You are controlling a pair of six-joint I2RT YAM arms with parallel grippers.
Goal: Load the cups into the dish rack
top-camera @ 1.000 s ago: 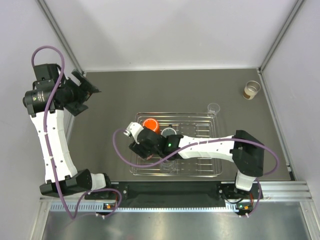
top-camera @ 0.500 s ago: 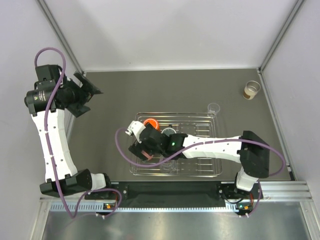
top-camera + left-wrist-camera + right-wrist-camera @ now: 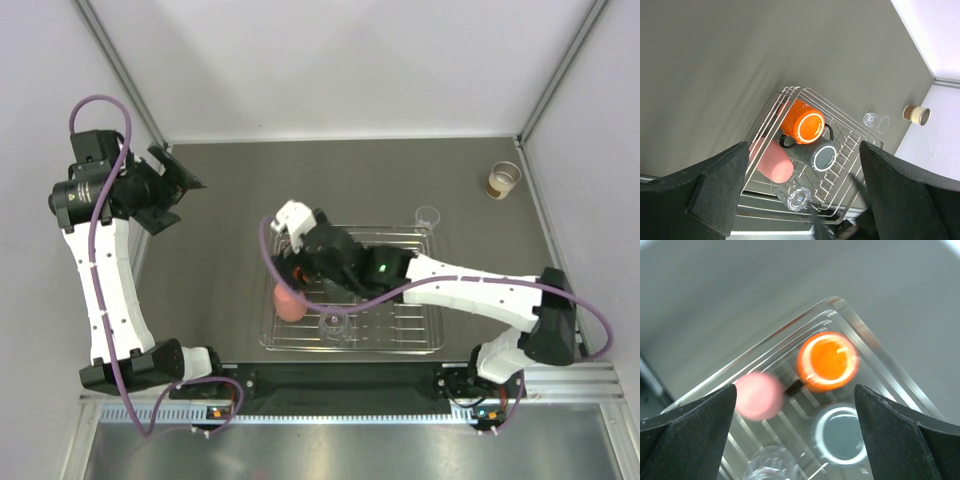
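Observation:
The silver wire dish rack (image 3: 438,300) lies mid-table. It holds a pink cup (image 3: 289,302) at its near left and a clear cup (image 3: 331,326) at its near edge. The left wrist view also shows the orange cup (image 3: 802,122) and the dark grey cup (image 3: 824,156) in the rack (image 3: 790,91). My right gripper (image 3: 795,390) is open and empty, hovering above the orange cup (image 3: 829,360), the pink cup (image 3: 757,395) and the grey cup (image 3: 840,435). My left gripper (image 3: 185,185) is open and empty, raised far left of the rack.
Another clear cup (image 3: 428,215) stands on the table just past the rack's far right corner. A cream cup (image 3: 503,180) stands at the far right by the wall. The right arm (image 3: 470,290) stretches across the rack, hiding the orange and grey cups from above.
My right gripper has risen and moved toward the rack's far left. The pink cup, which it covered before, now sits free in the rack's near left. The left arm has barely moved.

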